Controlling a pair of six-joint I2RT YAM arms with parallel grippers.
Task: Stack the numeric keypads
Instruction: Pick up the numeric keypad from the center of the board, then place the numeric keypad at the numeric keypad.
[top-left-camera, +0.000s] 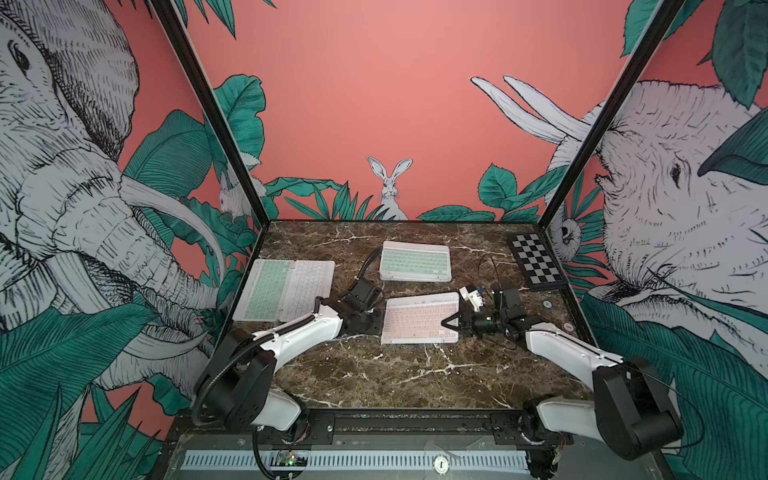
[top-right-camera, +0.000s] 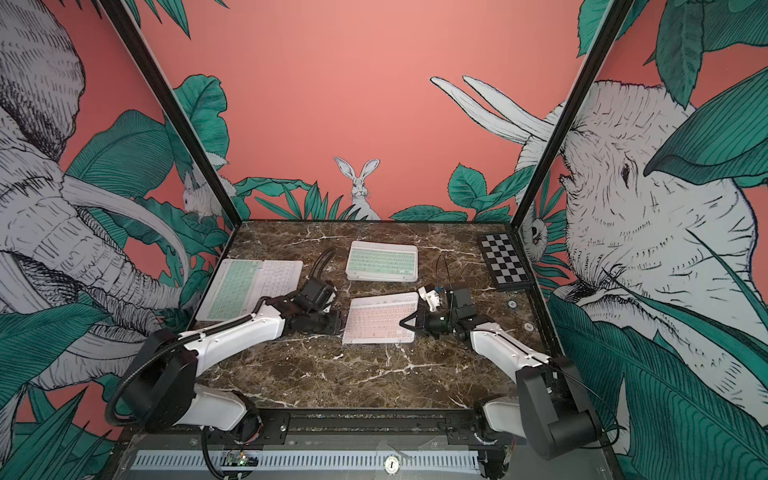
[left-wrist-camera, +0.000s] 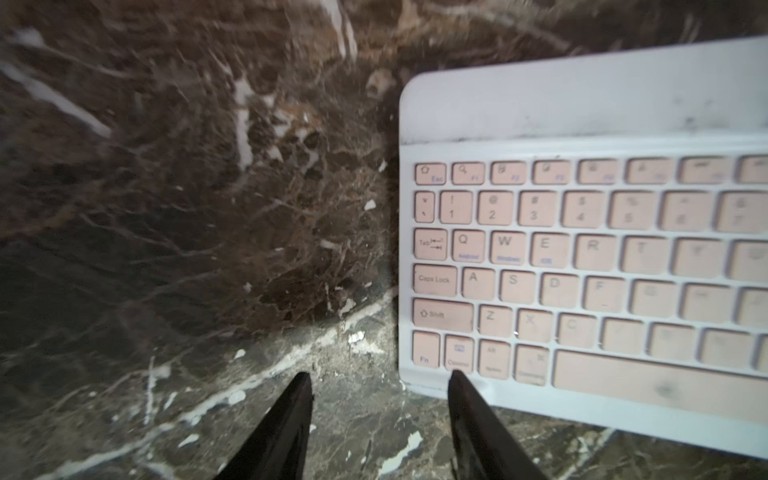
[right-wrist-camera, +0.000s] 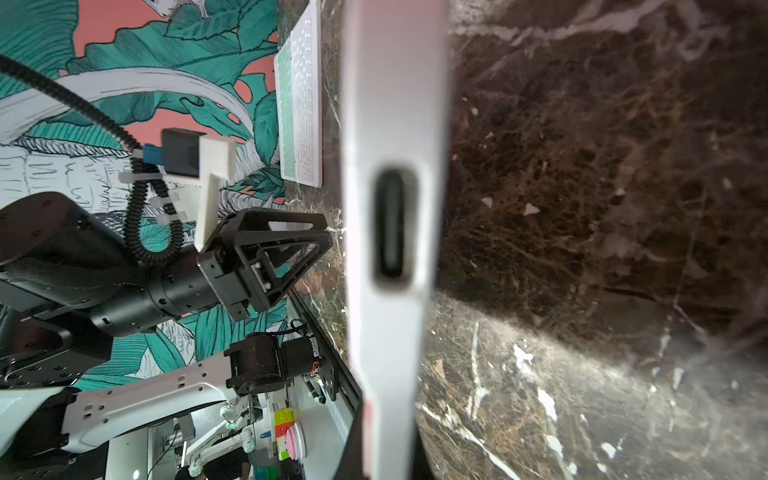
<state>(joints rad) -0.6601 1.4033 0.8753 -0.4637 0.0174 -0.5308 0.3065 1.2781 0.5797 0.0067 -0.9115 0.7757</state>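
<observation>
The right gripper (top-left-camera: 452, 322) is pressed together on the right short edge of the pink keypad (top-left-camera: 419, 318). In the right wrist view this edge fills the middle as a white bar with a dark slot. The left gripper (top-left-camera: 374, 323) is at the opposite short edge. Its jaws are a little spread and nothing is between them. In the left wrist view one of its black fingertips (left-wrist-camera: 461, 388) is over the corner beside the Fn key, and the other is over the bare table (top-left-camera: 395, 374). I cannot tell if the first one touches the frame.

The pink keypad is thin and flat, with a white frame, rows of pale pink keys and a blank white band along its far side. It lies near the middle of the brown marble table, between the two arms.

Behind it, apart from it, a pile of keypads (top-left-camera: 415, 262) has a mint-green one on top. At the left side a green keypad (top-left-camera: 268, 289) and a white keypad (top-left-camera: 309, 286) lie side by side and touch. A checkered board (top-left-camera: 536, 259) is at the far right corner, and two small round discs (top-left-camera: 548, 304) lie near the right edge. Nothing lies between the pink keypad and the pile.

The long axis of the pink keypad runs left to right, with the space bar toward the robot. Its far edge slants a little. The pile lies the same way, but the left pair is turned with its long axis going away from the robot.
</observation>
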